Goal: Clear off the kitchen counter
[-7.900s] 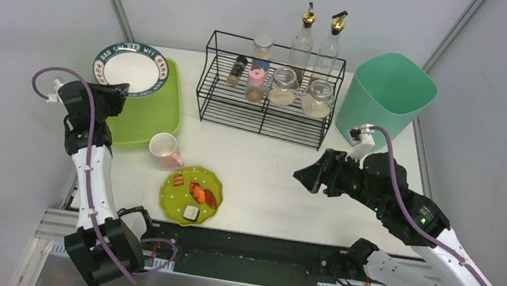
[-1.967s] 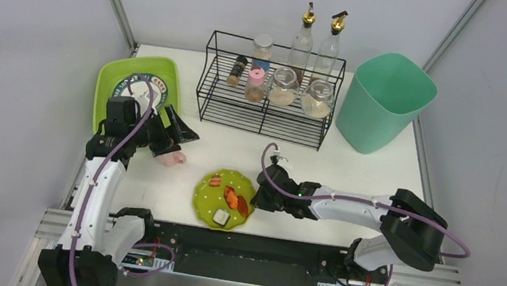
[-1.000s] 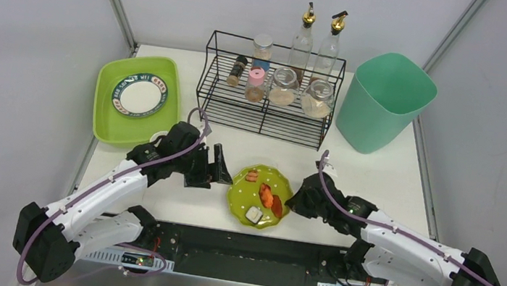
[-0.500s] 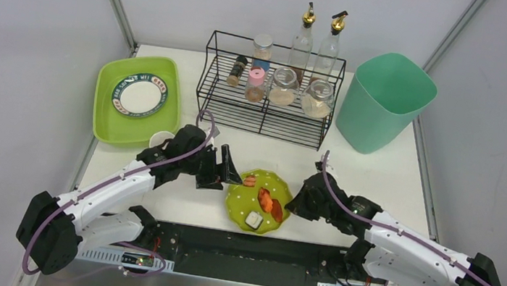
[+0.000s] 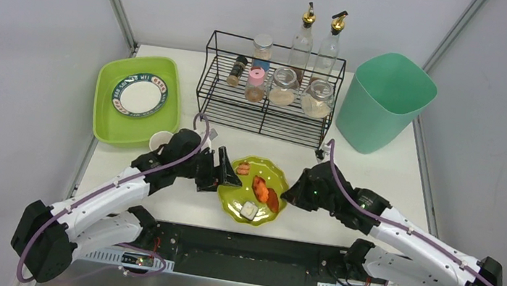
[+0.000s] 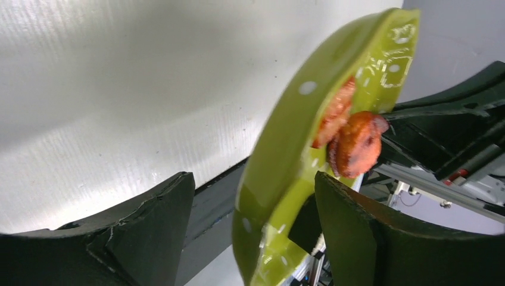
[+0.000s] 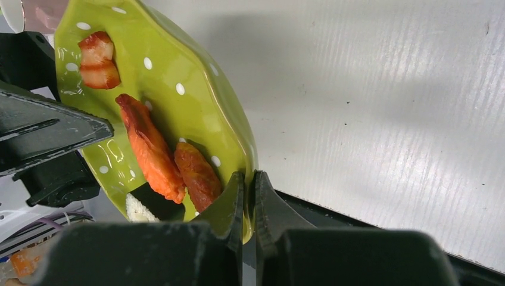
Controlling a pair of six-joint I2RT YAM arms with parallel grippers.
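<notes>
A lime-green dotted plate (image 5: pixel 245 186) with orange-red food pieces (image 5: pixel 263 191) and a white piece (image 5: pixel 249 210) hangs tilted over the front of the kitchen counter (image 5: pixel 357 167). My right gripper (image 5: pixel 287 194) is shut on its right rim; in the right wrist view the gripper (image 7: pixel 245 179) pinches the edge of the plate (image 7: pixel 196 101). My left gripper (image 5: pixel 226 175) is open. In the left wrist view the rim of the plate (image 6: pixel 286 161) stands between the spread fingers (image 6: pixel 161 208) with a gap on each side.
A pink cup (image 5: pixel 160 140) sits behind the left arm. At the back left a lime-green tub (image 5: pixel 103 114) holds a white plate (image 5: pixel 140 95). A black wire rack (image 5: pixel 261 115) with jars and bottles stands at the back, a mint bin (image 5: pixel 385 101) to its right.
The right gripper has lifted and tilted the plate, shifting it to the right. The left gripper has come around the plate's left rim, its jaws much wider.
</notes>
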